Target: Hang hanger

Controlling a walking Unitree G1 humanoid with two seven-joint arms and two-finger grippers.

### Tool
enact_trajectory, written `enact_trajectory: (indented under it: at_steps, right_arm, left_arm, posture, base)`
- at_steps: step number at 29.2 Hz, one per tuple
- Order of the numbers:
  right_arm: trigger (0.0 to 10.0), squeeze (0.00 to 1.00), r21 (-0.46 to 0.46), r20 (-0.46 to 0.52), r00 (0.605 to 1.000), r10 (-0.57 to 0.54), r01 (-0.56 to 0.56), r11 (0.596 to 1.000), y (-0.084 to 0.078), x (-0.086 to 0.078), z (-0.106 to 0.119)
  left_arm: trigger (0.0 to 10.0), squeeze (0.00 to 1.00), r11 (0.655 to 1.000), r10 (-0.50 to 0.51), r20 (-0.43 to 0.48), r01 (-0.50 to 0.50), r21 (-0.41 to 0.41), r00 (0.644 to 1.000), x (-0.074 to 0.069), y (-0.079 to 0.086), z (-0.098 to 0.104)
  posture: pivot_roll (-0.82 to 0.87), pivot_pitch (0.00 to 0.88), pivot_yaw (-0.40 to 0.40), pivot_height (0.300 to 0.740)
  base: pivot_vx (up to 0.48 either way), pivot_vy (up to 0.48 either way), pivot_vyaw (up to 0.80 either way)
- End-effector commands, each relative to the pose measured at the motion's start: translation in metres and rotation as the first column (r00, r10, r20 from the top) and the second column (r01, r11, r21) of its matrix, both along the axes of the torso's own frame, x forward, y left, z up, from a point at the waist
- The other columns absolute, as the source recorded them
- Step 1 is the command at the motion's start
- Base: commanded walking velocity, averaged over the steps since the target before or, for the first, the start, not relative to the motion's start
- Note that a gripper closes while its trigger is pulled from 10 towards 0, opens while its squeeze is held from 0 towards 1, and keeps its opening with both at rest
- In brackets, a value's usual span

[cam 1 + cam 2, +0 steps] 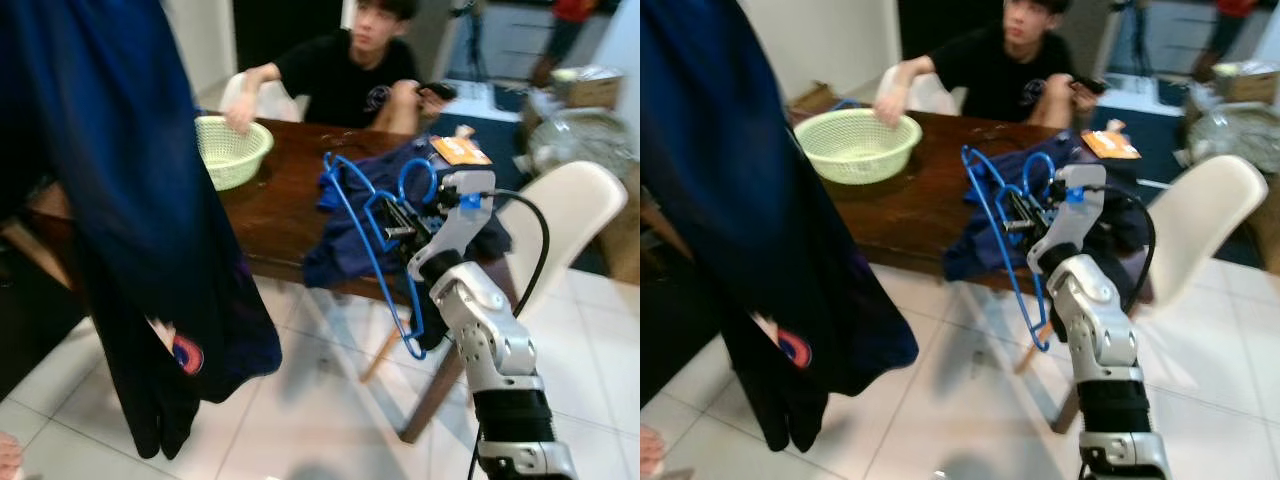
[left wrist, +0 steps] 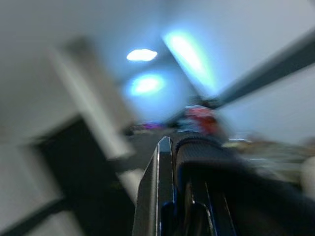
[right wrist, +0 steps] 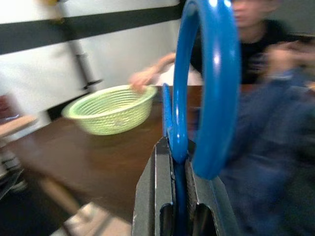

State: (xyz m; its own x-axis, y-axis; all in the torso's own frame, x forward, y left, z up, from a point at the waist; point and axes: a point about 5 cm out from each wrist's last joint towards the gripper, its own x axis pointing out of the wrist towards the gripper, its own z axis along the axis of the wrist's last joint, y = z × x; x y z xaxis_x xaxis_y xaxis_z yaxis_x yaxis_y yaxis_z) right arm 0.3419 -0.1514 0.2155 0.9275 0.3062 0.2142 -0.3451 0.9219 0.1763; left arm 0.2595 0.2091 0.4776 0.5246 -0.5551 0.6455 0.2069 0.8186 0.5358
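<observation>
1. One blue hanger (image 1: 372, 240) held up over the near edge of the wooden table (image 1: 285, 205), its hook (image 3: 206, 88) rising above the fingers and its frame hanging down toward the tiled floor (image 1: 320, 400).
2. Right gripper (image 1: 398, 225) clamped shut on the hanger's neck (seen plainly from the right wrist, where both black fingers (image 3: 156, 196) squeeze the blue plastic).
3. Left gripper (image 2: 172, 196) pointed up at a blurred ceiling with lights; cannot tell whether apart or together.
4. Hanging in the left foreground, a large dark blue garment (image 1: 130, 200), well apart from the hanger.
5. Lying on the table just behind the hanger, a heap of blue clothes (image 1: 350, 240); farther left, a pale green basket (image 1: 232, 148).
6. Seated behind the table, a person in black (image 1: 345, 75), one hand (image 1: 240, 112) on the basket rim.
7. Beside the table on the right, a white chair (image 1: 570, 215).
</observation>
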Motion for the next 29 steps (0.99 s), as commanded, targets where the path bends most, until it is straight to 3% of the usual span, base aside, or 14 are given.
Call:
enact_trajectory:
  at_steps: [1, 2, 4, 5, 7, 9, 10, 11, 17, 21, 24, 26, 27, 29]
  right_arm:
    - [10.0, 0.0, 0.039, 0.025, 0.998, -0.054, 0.053, 0.998, -0.009, 0.001, 0.008]
    - [10.0, 0.0, 0.059, 0.037, 0.994, -0.1, 0.098, 0.993, -0.017, 0.002, 0.013]
    - [10.0, 0.0, 0.059, 0.037, 0.994, -0.1, 0.098, 0.993, -0.017, 0.002, 0.013]
    - [10.0, 0.0, 0.067, 0.049, 0.987, -0.155, 0.151, 0.986, -0.026, 0.004, 0.018]
    - [10.0, 0.0, 0.067, 0.049, 0.987, -0.155, 0.151, 0.986, -0.026, 0.004, 0.018]
    - [10.0, 0.0, 0.037, 0.045, 0.951, -0.305, 0.303, 0.952, -0.049, 0.008, 0.023]
    - [10.0, 0.0, 0.037, 0.045, 0.951, -0.305, 0.303, 0.952, -0.049, 0.008, 0.023]
    - [10.0, 0.0, -0.006, 0.037, 0.931, -0.362, 0.362, 0.932, -0.056, 0.009, 0.022]
    - [10.0, 0.0, -0.093, 0.028, 0.908, -0.418, 0.418, 0.903, -0.064, 0.008, 0.017]
    - [10.0, 0.0, -0.18, 0.022, 0.906, -0.422, 0.419, 0.89, -0.068, 0.006, 0.013]
    - [10.0, 0.0, -0.212, 0.009, 0.916, -0.402, 0.394, 0.894, -0.065, 0.008, 0.01]
    - [10.0, 0.0, -0.377, -0.035, 0.954, -0.297, 0.263, 0.888, -0.05, 0.009, -0.005]
    - [10.0, 0.0, -0.377, -0.035, 0.954, -0.297, 0.263, 0.888, -0.05, 0.009, -0.005]
    - [10.0, 0.0, -0.425, -0.074, 0.962, -0.262, 0.208, 0.881, -0.052, 0.005, -0.014]
  left_arm:
    - [10.0, 0.0, 0.976, -0.181, -0.157, 0.196, 0.089, 0.971, -0.004, -0.027, -0.046]
    - [10.0, 0.0, 0.947, -0.276, -0.304, 0.312, 0.076, 0.912, -0.004, -0.04, -0.085]
    - [10.0, 0.0, 0.947, -0.276, -0.304, 0.312, 0.076, 0.912, -0.004, -0.04, -0.085]
    - [10.0, 0.0, 0.937, -0.303, -0.395, 0.346, 0.042, 0.867, -0.003, -0.048, -0.115]
    - [10.0, 0.0, 0.937, -0.303, -0.395, 0.346, 0.042, 0.867, -0.003, -0.048, -0.115]
    - [10.0, 0.0, 0.941, -0.32, -0.528, 0.328, -0.082, 0.787, 0.007, -0.078, -0.177]
    - [10.0, 0.0, 0.941, -0.32, -0.528, 0.328, -0.082, 0.787, 0.007, -0.078, -0.177]
    - [10.0, 0.0, 0.948, -0.302, -0.57, 0.305, -0.095, 0.764, 0.009, -0.09, -0.201]
    - [10.0, 0.0, 0.956, -0.263, -0.617, 0.288, -0.061, 0.742, 0.015, -0.106, -0.227]
    - [10.0, 0.0, 0.952, -0.186, -0.626, 0.297, 0.075, 0.757, 0.027, -0.115, -0.23]
    - [10.0, 0.0, 0.954, -0.15, -0.636, 0.28, 0.108, 0.757, 0.033, -0.115, -0.233]
    - [10.0, 0.0, 0.958, -0.053, -0.706, 0.236, 0.165, 0.706, 0.045, -0.112, -0.256]
    - [10.0, 0.0, 0.958, -0.053, -0.706, 0.236, 0.165, 0.706, 0.045, -0.112, -0.256]
    - [10.0, 0.0, 0.951, 0.006, -0.754, 0.229, 0.207, 0.657, 0.042, -0.105, -0.275]
  posture:
    - [0.12, 0.0, 0.003, 0.74]
    - [0.12, 0.0, 0.002, 0.74]
    - [0.12, 0.0, 0.002, 0.74]
    - [0.12, 0.0, 0.002, 0.74]
    - [0.12, 0.0, 0.002, 0.74]
    - [0.12, 0.0, 0.004, 0.74]
    - [0.12, 0.0, 0.004, 0.74]
    - [0.11, 0.0, 0.005, 0.74]
    - [0.09, 0.0, 0.008, 0.74]
    - [0.07, 0.0, 0.008, 0.74]
    - [0.07, 0.0, 0.009, 0.74]
    - [0.05, 0.0, 0.021, 0.74]
    - [0.05, 0.0, 0.021, 0.74]
    - [0.02, 0.0, 0.031, 0.74]
  base:
    - [0.0, 0.0, -0.8]
    - [0.0, 0.0, -0.8]
    - [0.0, 0.0, -0.8]
    - [0.0, 0.0, -0.8]
    - [0.0, 0.0, -0.8]
    - [0.0, 0.0, -0.8]
    - [0.0, 0.0, -0.8]
    - [0.0, 0.0, -0.8]
    - [0.0, 0.0, -0.8]
    - [0.0, 0.0, -0.8]
    - [0.0, 0.0, -0.8]
    - [0.0, 0.0, -0.8]
    - [0.0, 0.0, -0.8]
    - [0.0, 0.0, -0.8]
